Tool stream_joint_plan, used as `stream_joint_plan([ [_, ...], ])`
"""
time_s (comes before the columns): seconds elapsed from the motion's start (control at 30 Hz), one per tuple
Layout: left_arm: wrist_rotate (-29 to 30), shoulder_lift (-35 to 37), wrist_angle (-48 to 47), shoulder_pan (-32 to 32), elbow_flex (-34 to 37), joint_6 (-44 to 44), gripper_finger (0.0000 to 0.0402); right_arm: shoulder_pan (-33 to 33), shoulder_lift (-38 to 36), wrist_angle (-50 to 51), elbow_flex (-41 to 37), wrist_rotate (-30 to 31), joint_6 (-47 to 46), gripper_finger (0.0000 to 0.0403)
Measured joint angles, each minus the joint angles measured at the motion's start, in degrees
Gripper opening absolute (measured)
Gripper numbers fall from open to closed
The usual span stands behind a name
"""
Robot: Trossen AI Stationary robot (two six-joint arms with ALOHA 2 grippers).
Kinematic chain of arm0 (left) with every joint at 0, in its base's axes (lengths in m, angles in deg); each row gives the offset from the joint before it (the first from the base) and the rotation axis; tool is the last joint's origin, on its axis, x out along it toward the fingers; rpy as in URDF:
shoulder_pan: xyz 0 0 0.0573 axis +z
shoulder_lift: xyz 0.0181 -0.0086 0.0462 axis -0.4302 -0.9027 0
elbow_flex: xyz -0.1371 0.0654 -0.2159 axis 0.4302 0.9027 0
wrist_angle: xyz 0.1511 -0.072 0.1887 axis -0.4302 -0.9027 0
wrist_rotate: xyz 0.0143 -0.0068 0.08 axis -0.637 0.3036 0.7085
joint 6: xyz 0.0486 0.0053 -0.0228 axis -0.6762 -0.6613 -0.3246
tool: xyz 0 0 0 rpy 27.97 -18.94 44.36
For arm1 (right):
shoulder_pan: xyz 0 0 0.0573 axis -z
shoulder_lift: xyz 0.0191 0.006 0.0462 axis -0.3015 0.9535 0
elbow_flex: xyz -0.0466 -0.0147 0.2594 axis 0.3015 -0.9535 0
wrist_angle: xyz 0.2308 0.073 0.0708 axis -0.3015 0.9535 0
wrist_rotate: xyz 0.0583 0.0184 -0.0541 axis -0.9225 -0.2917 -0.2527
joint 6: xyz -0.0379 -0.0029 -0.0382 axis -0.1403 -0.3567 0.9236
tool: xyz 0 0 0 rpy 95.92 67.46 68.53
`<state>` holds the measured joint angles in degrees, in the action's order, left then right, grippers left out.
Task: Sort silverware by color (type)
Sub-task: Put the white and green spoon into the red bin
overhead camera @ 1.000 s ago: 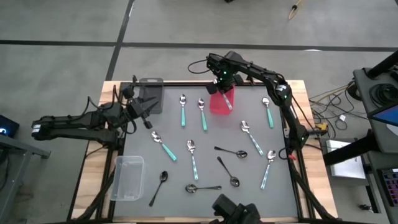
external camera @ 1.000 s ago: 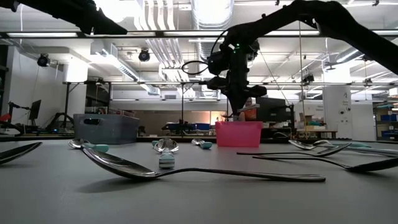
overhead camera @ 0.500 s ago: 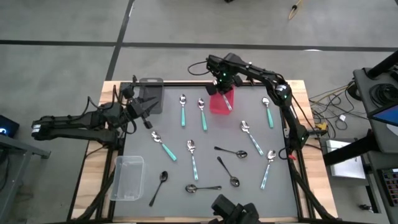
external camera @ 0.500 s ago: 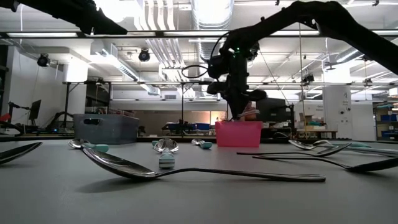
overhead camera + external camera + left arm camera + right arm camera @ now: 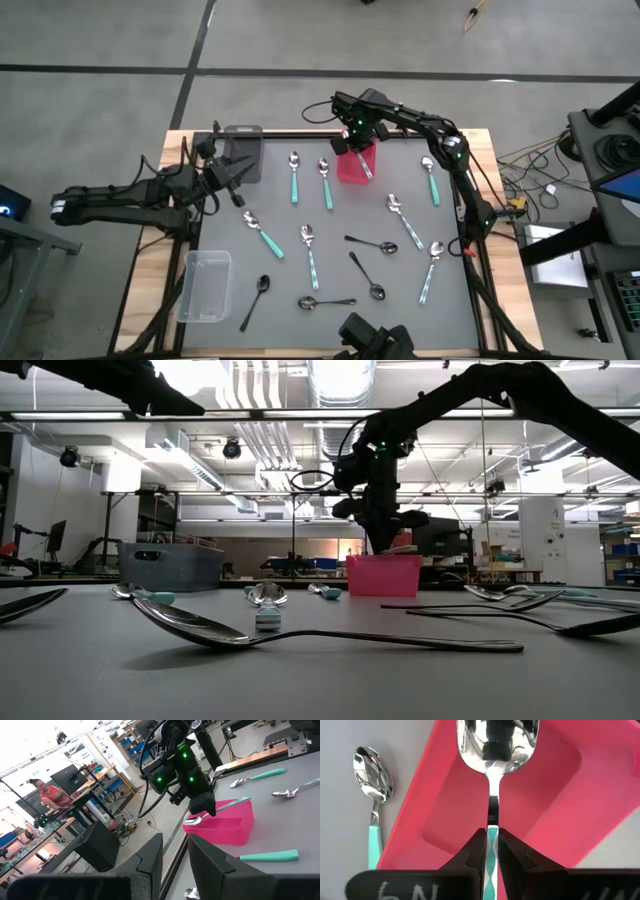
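Note:
My right gripper [image 5: 352, 138] hangs over the red bin [image 5: 343, 172] at the table's far side and is shut on a teal-handled spoon [image 5: 227, 804] with a shiny bowl [image 5: 497, 742]. My left gripper [image 5: 175, 870] is open and waits near the grey bin [image 5: 243, 152] at the table's left. Several more teal-handled spoons [image 5: 295, 178] lie flat on the grey mat. The dark spoons [image 5: 372, 243] lie flat nearer the near edge. My right gripper pinches the spoon between its two fingers [image 5: 475, 845] where the metal neck meets the teal handle [image 5: 491, 829]. The fingers point down from above and lie across the spoon. The spoon is held low over the red bin [image 5: 560, 820], roughly level, bowl end slightly lower.
A clear bin [image 5: 205, 285] sits at the near left corner. One dark spoon [image 5: 320, 635] lies close to the low camera. The mat is bounded by a black frame [image 5: 470, 250]. A person [image 5: 50, 795] stands in the room beyond the table.
My right gripper, still holding the spoon, has come down a little over the red bin. My left arm has kept still.

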<state>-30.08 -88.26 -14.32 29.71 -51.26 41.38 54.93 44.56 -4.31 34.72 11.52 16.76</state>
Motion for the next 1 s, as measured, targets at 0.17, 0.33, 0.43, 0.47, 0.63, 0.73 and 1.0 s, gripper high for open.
stream_joint_plan([
  [0.17, 0.0, 0.0, 0.0, 0.0, 0.0, 0.0, 0.0076, 0.0, 0.0, -0.8, -1.3, 0.0, 0.0, 0.0028],
  [0.33, 0.0, 0.0, 0.0, 0.0, 0.0, 0.0, 0.0076, 0.0, 0.0, -1.5, -3.2, 0.0, 0.6, 0.0028],
  [0.43, 0.0, 0.0, 0.0, 0.0, 0.0, 0.0, 0.0076, 0.0, 0.0, -2.7, -4.0, 0.0, 1.1, 0.0028],
  [0.47, 0.0, 0.0, 0.0, 0.0, 0.0, 0.0, 0.0076, 0.0, 0.0, -3.0, -4.3, 0.0, 1.1, 0.0028],
  [0.63, 0.0, 0.0, 0.0, 0.0, 0.0, -0.3, 0.0076, 0.0, -0.1, -4.7, -6.0, -0.1, 1.1, 0.0028],
  [0.73, 0.0, 0.0, 0.0, 0.0, 0.0, -0.3, 0.0076, 0.0, -0.1, -5.5, -7.3, -0.1, 1.4, 0.0028],
  [1.0, 0.0, 0.0, 0.0, 0.0, 0.0, -0.3, 0.0076, 0.0, -0.1, -8.1, -8.2, 0.0, 2.7, 0.0028],
])
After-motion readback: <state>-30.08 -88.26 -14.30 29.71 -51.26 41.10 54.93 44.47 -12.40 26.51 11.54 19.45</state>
